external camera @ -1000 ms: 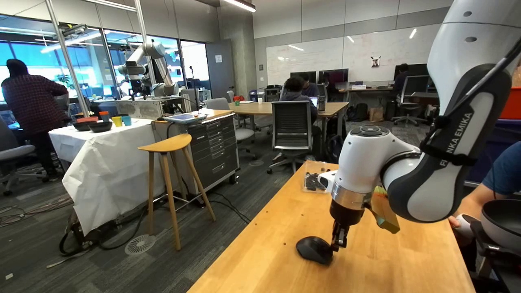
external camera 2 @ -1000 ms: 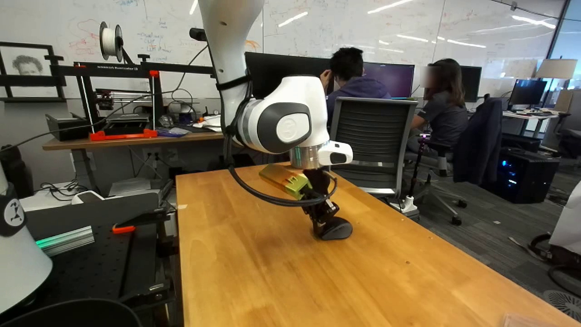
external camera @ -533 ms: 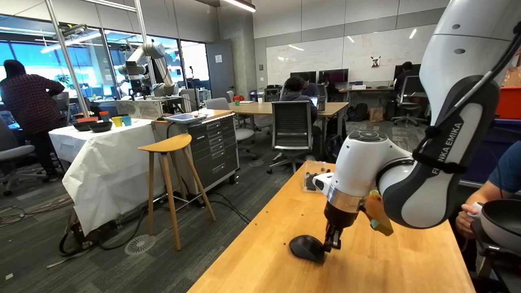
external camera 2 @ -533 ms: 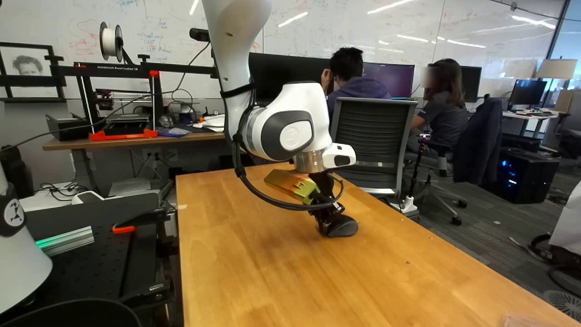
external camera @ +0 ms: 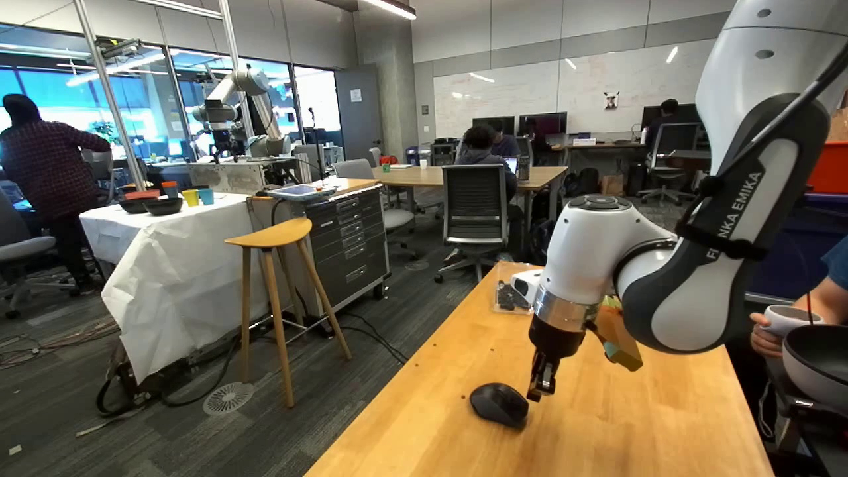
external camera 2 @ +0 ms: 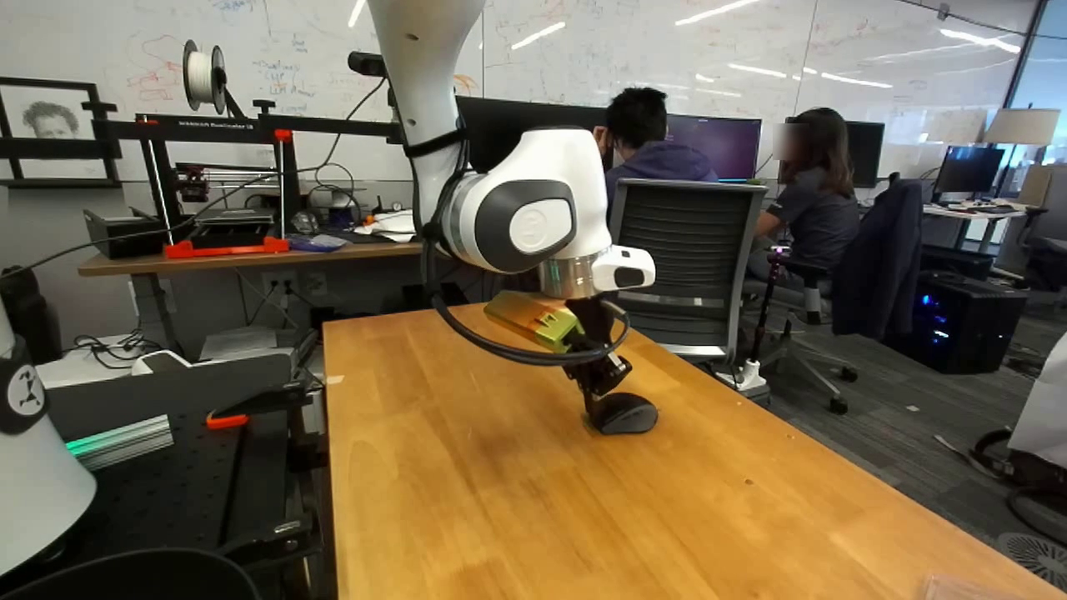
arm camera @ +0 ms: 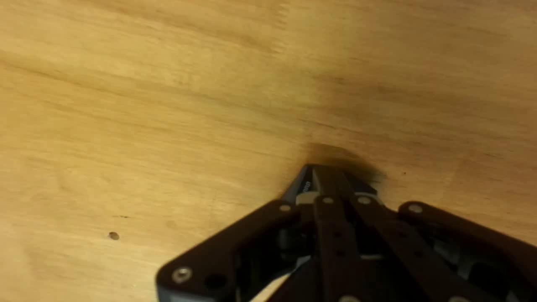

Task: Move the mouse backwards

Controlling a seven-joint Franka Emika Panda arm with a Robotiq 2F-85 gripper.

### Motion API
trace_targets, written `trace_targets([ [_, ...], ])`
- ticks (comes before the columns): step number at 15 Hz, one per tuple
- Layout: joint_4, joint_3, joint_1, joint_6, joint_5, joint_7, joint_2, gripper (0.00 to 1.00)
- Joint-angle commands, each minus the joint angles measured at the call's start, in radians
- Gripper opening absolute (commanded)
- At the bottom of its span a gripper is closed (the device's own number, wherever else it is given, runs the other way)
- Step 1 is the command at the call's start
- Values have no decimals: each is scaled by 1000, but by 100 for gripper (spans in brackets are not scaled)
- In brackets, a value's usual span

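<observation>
Our gripper (external camera: 535, 395), closed on nothing, points down just beside the mouse (external camera: 499, 405) — touching or not, we can't tell. The mouse lies on the table (external camera: 616, 424). We take the push as done; next calls for a lift clear of the mouse.

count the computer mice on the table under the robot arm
1: the black mouse, on the wooden table beside the gripper. Another behind the arm can be ruled out.

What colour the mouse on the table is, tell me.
The mouse is black to very dark grey; it shows best in an exterior view.
</observation>
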Motion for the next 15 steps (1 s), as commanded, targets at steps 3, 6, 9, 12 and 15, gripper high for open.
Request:
trace_targets([
  [3,-91,-33,3,-156,52,24,-223,3],
  [6,-96,-10,-8,-263,85,45,-348,2],
  [9,-83,18,-15,-398,135,66,-468,3],
  [12,-58,45,-15,-555,207,77,-578,2],
  [15,-29,57,-17,-722,199,117,-672,3],
])
